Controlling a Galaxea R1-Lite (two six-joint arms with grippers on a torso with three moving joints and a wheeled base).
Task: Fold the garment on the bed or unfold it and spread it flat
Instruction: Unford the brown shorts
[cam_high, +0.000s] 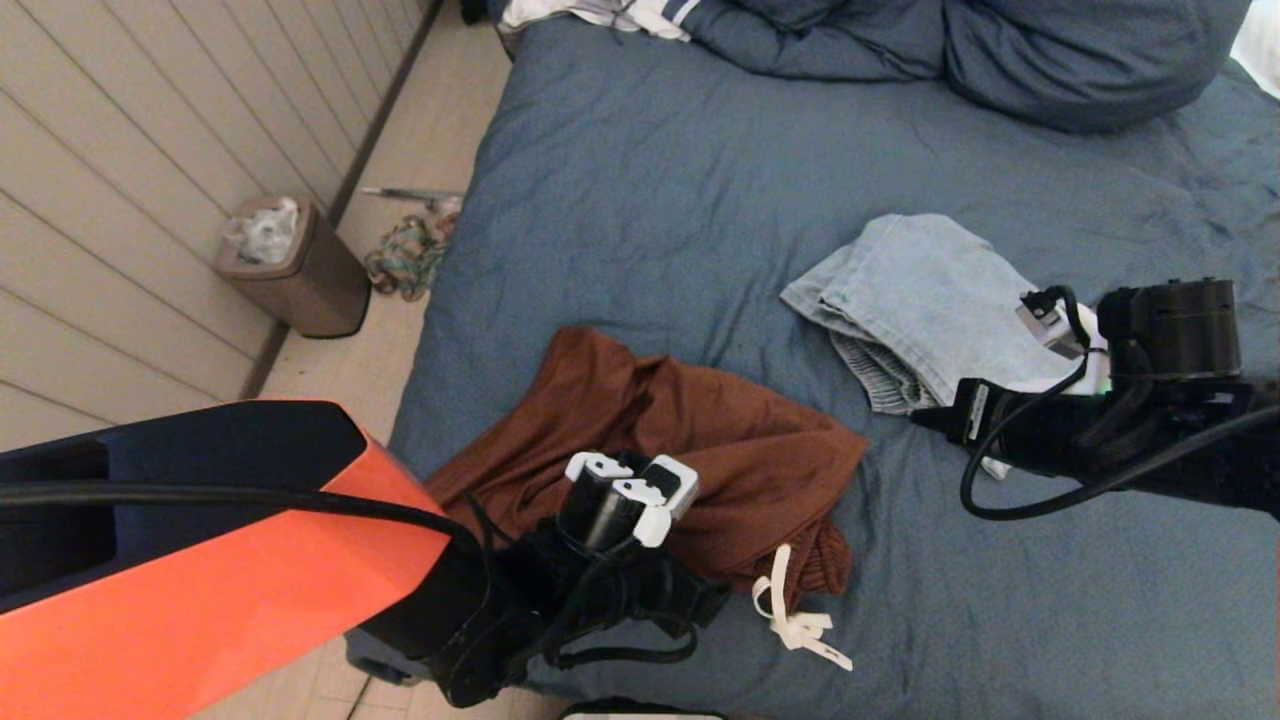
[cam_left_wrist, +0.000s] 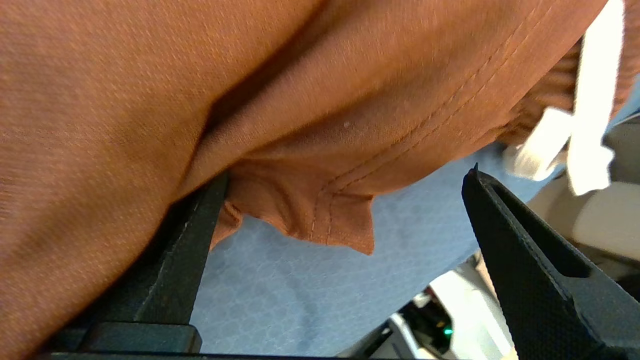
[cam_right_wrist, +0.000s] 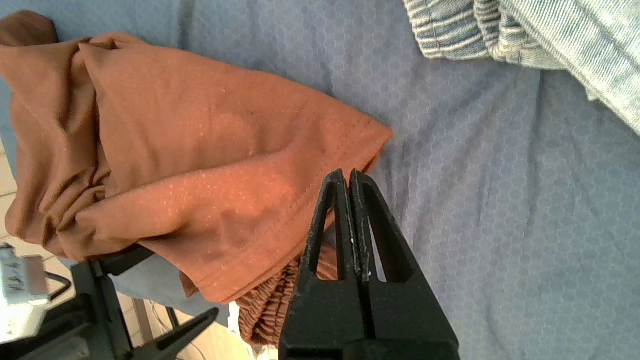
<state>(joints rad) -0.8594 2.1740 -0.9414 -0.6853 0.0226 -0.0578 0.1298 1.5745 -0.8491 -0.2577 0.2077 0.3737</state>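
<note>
The rust-brown garment (cam_high: 690, 440) lies crumpled near the bed's (cam_high: 700, 170) near edge. The left claw (cam_left_wrist: 340, 220) is spread wide at its hem, one finger (cam_left_wrist: 185, 260) under the cloth. The right claw (cam_right_wrist: 348, 200) is clenched empty, hovering beside folded jeans (cam_high: 920, 290).

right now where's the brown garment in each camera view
Head view: the brown garment lies crumpled on the bed near its front edge, behind the left gripper.
Left wrist view: it fills most of the picture, a hem corner hanging between the open fingers.
Right wrist view: it is spread beyond the shut right gripper.
Shared landmark: the garment's stitched hem.
</note>
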